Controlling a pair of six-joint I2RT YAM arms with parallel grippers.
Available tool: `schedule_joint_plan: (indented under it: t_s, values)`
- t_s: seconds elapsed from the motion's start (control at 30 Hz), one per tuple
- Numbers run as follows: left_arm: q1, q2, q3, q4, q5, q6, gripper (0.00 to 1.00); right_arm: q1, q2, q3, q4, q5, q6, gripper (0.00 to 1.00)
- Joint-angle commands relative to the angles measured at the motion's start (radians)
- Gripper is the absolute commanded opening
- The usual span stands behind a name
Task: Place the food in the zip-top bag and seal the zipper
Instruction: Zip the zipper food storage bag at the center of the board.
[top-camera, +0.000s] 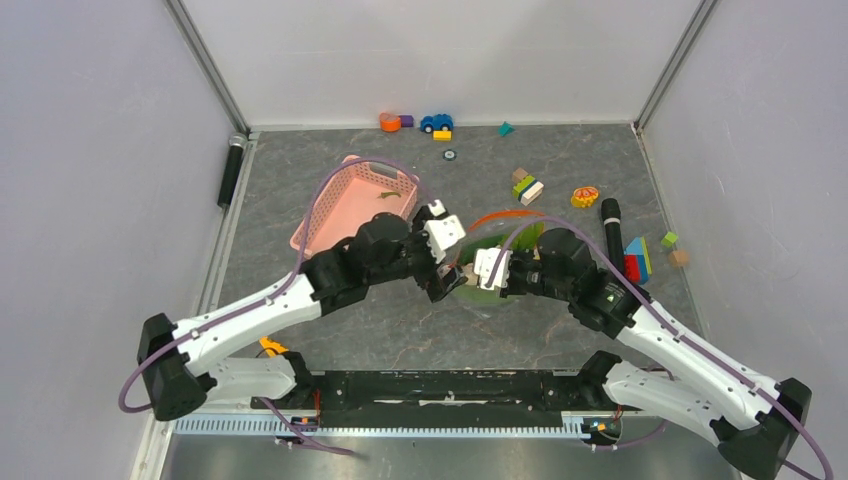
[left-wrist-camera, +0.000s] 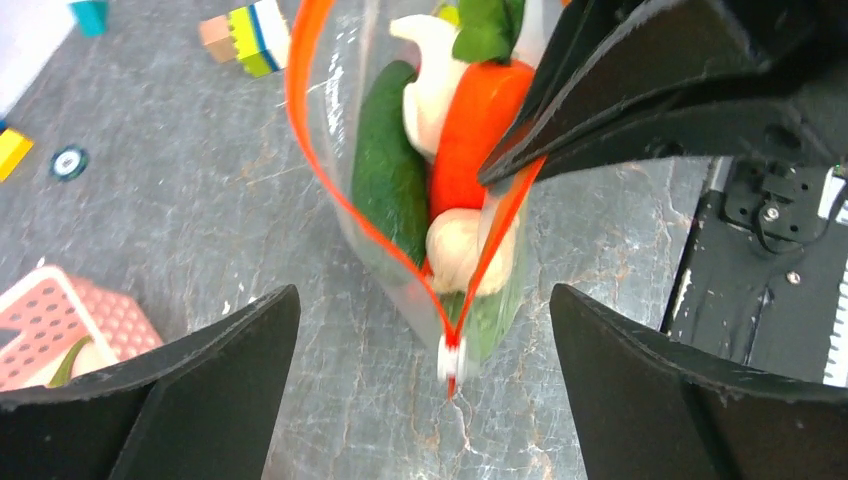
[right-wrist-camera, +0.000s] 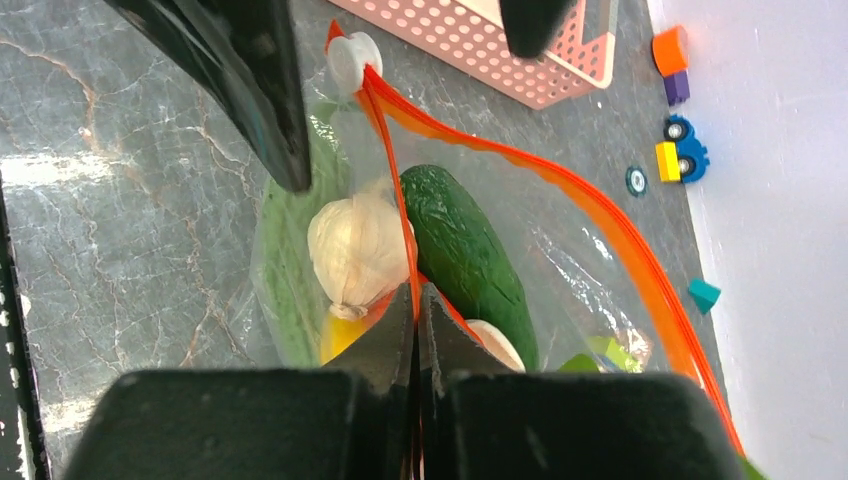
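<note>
1. The zip-top bag (left-wrist-camera: 395, 265) lies on the grey marble-patterned counter (top-camera: 400, 320) between the two arms, just beside the pink lattice basket (top-camera: 345, 205).
2. Its mouth gapes: the orange-red zipper (right-wrist-camera: 610, 225) splits into two strips that meet at the white slider (left-wrist-camera: 451, 357), which sits at the bag's near end in the left wrist view.
3. The bag's long axis runs from that slider end away toward the far counter, where the two strips spread apart.
4. Inside lie a dark green cucumber (left-wrist-camera: 388, 175) set lengthwise along the bag, an orange carrot (left-wrist-camera: 478, 125) with green leaves, a white mushroom (left-wrist-camera: 432, 75) and a pale garlic-like bulb (right-wrist-camera: 357, 250).
5. The right hand (right-wrist-camera: 417, 310) is pinched tight on one zipper strip, partway along from the slider.
6. The left hand (left-wrist-camera: 425, 385) stands wide apart, one finger either side of the slider end, gripping nothing.
7. Toy blocks (top-camera: 527, 187) and a small blue car (top-camera: 436, 123) lie scattered farther back.
</note>
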Motion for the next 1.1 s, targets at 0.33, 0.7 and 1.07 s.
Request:
schedule_joint_plan:
  t_s: [0.33,0.7,1.07]
  values:
    - [0.049,-0.276,-0.435,0.525,-0.173,-0.424,1.0,-0.002,-0.022,0.018,0.134,0.181,0.259,0.0]
    - [0.202,-0.154,-0.469,0.787,0.143,-0.446,0.9,-0.002,-0.067,-0.014,0.155,0.128,0.272,0.0]
    - [0.204,-0.092,-0.454,0.876,0.227,-0.431,0.49,-0.003,-0.064,-0.013,0.163,0.115,0.302,0.0]
